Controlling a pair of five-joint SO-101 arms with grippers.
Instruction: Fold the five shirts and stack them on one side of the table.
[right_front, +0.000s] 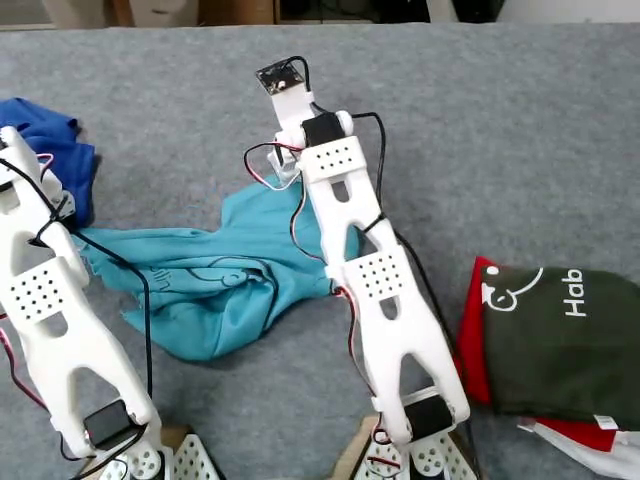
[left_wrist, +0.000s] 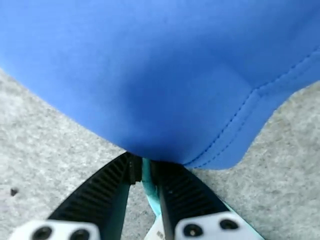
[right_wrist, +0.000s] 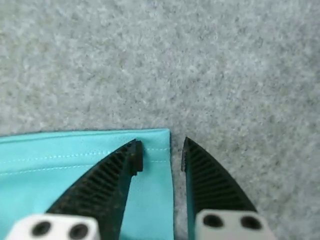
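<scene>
Teal shirt (right_front: 215, 290) lies crumpled on bench (right_front: 500, 120), left of middle. Your left claw (left_wrist: 142, 172) pinches its cloth beside blue shirt (left_wrist: 150, 75), likely to pull it flat. Your right claw (right_wrist: 160, 152), narrowly parted, straddles far hem corner, not yet clamped. Folded stack (right_front: 560, 340) sits at right edge.

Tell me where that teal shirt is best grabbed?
Grip the teal shirt at its stitched hem corner, coming down from above: there the cloth lies flat against the table with a clean edge, and the right gripper hangs open astride it.
</scene>
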